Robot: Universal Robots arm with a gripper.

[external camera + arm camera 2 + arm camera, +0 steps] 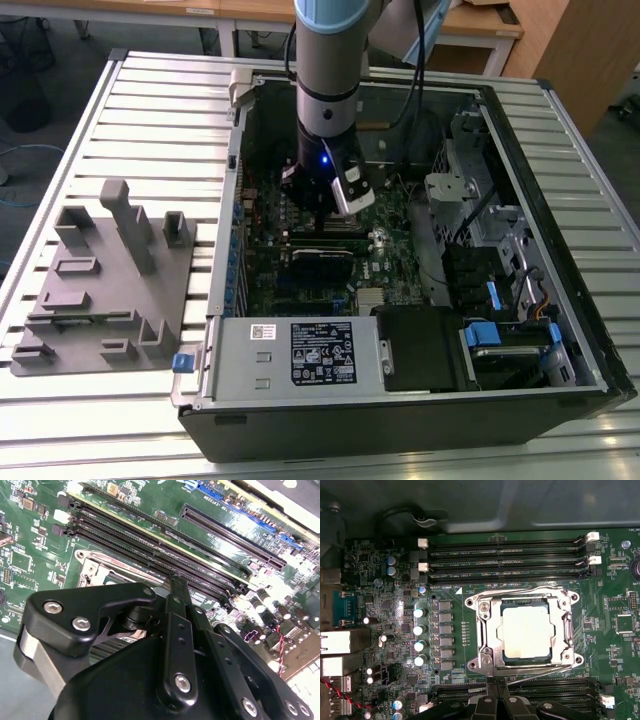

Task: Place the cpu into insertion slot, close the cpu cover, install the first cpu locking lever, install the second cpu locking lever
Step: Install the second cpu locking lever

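Observation:
The cpu (527, 630), a flat silver-grey square, lies in its socket on the green motherboard. The cpu cover (565, 625), a silvery frame with a square window, lies flat over the chip's edges. A thin wire lever (520, 592) runs along one long side of the socket, and a second lever (540, 668) runs along the opposite side, slightly splayed outward. My gripper (496, 681) is shut with nothing between its black fingers; its tip sits just outside the socket edge by the second lever. The fingertips (176, 584) hover close to the socket frame (94, 571). In the exterior view the gripper (325, 212) reaches down inside the open computer case.
Black memory slots (505, 560) flank the socket on both sides. A row of capacitors (420, 635) stands beside it. A silver power-supply box (295, 352) sits at the case's near side. On the exterior view's left a grey fixture tray (105, 280) rests on the slatted table.

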